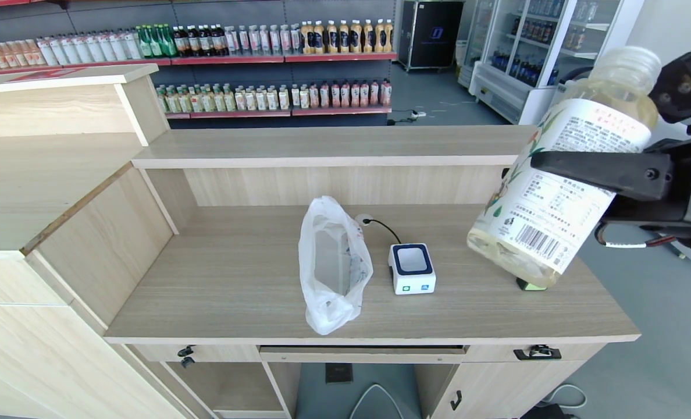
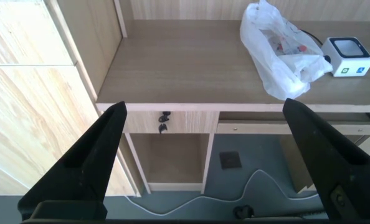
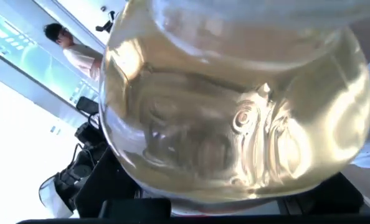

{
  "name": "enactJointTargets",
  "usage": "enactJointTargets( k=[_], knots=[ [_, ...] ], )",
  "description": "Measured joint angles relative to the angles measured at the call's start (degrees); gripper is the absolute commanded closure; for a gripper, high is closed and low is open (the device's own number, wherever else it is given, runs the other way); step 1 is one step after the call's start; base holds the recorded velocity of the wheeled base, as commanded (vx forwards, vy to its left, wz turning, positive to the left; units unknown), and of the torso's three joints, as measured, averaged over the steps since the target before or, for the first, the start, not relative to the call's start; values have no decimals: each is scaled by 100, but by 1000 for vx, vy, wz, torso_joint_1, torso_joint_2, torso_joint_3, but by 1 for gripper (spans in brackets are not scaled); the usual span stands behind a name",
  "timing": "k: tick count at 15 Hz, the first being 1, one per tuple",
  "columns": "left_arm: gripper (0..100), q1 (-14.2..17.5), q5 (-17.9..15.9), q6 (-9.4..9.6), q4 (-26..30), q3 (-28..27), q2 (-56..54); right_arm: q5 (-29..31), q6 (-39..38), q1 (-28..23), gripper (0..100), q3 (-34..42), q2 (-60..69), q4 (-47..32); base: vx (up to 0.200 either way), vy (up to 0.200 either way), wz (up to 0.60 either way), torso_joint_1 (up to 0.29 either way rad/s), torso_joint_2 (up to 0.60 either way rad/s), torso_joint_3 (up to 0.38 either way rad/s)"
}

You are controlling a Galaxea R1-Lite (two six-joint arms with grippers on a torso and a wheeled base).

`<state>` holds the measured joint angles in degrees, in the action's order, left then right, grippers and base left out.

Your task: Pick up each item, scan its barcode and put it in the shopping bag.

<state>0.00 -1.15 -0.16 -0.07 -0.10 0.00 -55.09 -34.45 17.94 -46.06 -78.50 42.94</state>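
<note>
Overhead, from the head view, the right gripper point(image 1: 598, 169) is clasping a bottle point(image 1: 555, 198) of pale yellow drink around its labelled middle, up in the air over the right end of the counter point(image 1: 235, 279). The bottle is leaning, cap up and to the right, base down and to the left, with its barcode facing the camera. A white shopping bag point(image 1: 334, 267) is standing open near the middle of the counter, and the scanner point(image 1: 412, 267) is sitting just beside it on the right, its cable running back. A small green object point(image 1: 530, 284) is lying on the counter beneath the bottle's base.

In the left wrist view, the left gripper point(image 2: 203, 124) is hanging in front of the counter point(image 2: 179, 62) edge, jaws spread wide with nothing between them; the bag point(image 2: 278, 50) and scanner point(image 2: 349, 56) are resting on top.

In the right wrist view, the bottle's point(image 3: 235, 106) shoulder is showing close up, the pale liquid inside it.
</note>
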Motion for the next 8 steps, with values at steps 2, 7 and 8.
enactJointTargets(
  k=[2,7,8],
  knots=[
    [0,0,0,0,0,0,0,-105,-151,197,100,-22,72,0,0,0,0,0,0,0],
    [0,0,0,0,0,0,0,-581,-334,366,100,-66,187,-2,0,0,0,0,0,0],
    [0,0,0,0,0,0,0,-589,-340,383,100,-44,204,-7,0,0,0,0,0,0]
  ],
)
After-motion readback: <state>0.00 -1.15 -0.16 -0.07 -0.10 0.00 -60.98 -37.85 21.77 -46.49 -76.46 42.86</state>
